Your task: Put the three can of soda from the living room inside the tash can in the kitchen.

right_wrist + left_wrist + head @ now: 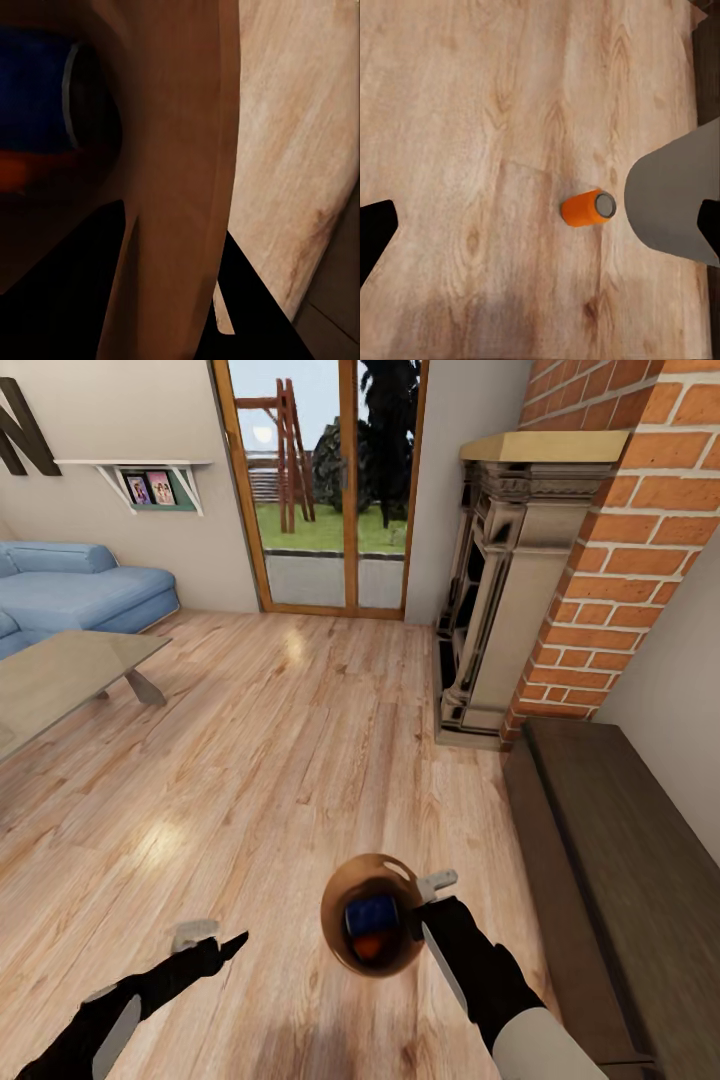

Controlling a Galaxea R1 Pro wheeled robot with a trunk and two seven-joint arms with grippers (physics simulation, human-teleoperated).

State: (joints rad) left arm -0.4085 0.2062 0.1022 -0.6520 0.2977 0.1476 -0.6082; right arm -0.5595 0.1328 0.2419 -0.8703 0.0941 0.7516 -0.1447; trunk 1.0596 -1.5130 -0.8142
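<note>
My right gripper (421, 909) is shut on the rim of the tash can (337, 950), holding it above the wood floor. The can's brown inside faces up in the head view. A dark blue can of soda (371, 913) and an orange one (368, 947) lie inside it. The right wrist view shows the gripper (172, 289) with its fingers on either side of the bin wall (180, 150), and the blue can (34, 90) within. My left gripper (215, 940) hangs open over the floor. Below it, in the left wrist view, another orange can of soda (587, 208) lies on its side between the spread fingers (375, 232), beside the bin's pale outside (675, 199).
A long dark low cabinet (620, 880) runs along the right wall. A stone fireplace (500, 610) with a brick chimney (630, 540) stands ahead of it. At the left are a glass coffee table (60, 675) and a blue sofa (85, 585). A glass door (320, 490) is straight ahead.
</note>
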